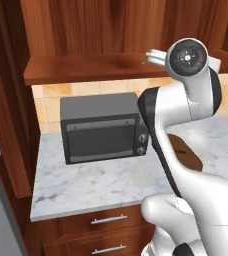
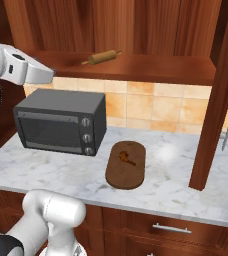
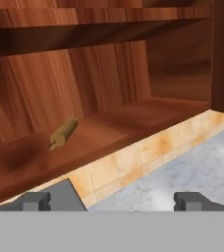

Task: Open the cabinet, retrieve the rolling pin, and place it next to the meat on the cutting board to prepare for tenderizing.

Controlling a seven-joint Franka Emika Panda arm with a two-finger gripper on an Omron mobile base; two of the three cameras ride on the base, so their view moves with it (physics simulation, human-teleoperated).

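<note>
The cabinet [image 2: 151,20] stands open, and its door [image 2: 221,100] swings out at the right. The rolling pin [image 2: 102,57] lies on the cabinet's lower shelf [image 1: 86,67]. In the hand view the rolling pin [image 3: 64,133] is ahead and to the left of my gripper [image 3: 112,202], a good way off. The gripper is open with nothing between its fingertips [image 3: 33,201]. The dark oval cutting board [image 2: 127,165] lies on the marble counter with the small orange-brown meat [image 2: 126,157] on it. In the left base view my arm partly hides the cutting board [image 1: 188,152].
A dark toaster oven [image 2: 61,122] stands on the counter [image 2: 46,165] left of the board, under the shelf. Drawers with short handles [image 2: 171,228] run below the counter edge. The other open door [image 1: 6,125] stands at the far left.
</note>
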